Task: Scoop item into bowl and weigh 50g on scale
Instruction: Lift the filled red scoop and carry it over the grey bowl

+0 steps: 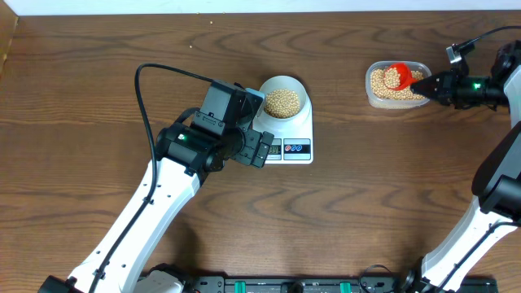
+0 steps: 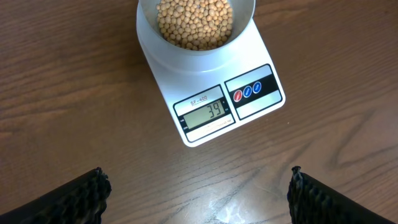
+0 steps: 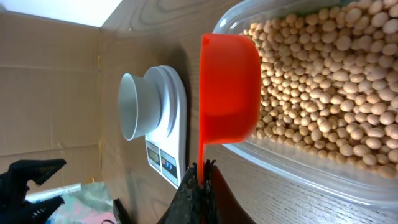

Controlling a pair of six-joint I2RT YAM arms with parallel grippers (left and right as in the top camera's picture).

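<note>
The beans (image 2: 194,23) weighed so far lie heaped in the bowl (image 2: 242,28), which sits on the back of the scale (image 2: 258,53). The display (image 2: 207,112) reads 39, so I judge the weighing well along but short of the fifty asked for; roughly one modest scoop more is needed, added carefully so it does not overshoot.

My left gripper (image 2: 196,183) hovers over bare table just in front of the scale. Its fingers are spread wide and hold nothing, and its camera looks down on the display.

The rest of the beans fill the tub (image 1: 373,96), well apart from the scale at the far right. My right gripper (image 3: 200,180) is there, pressed tight on the handle of the red scoop (image 3: 229,87), whose cup sits over the tub's beans. The cup is loaded. What remains, as I judge it: carry across, tip in and check the reading.
</note>
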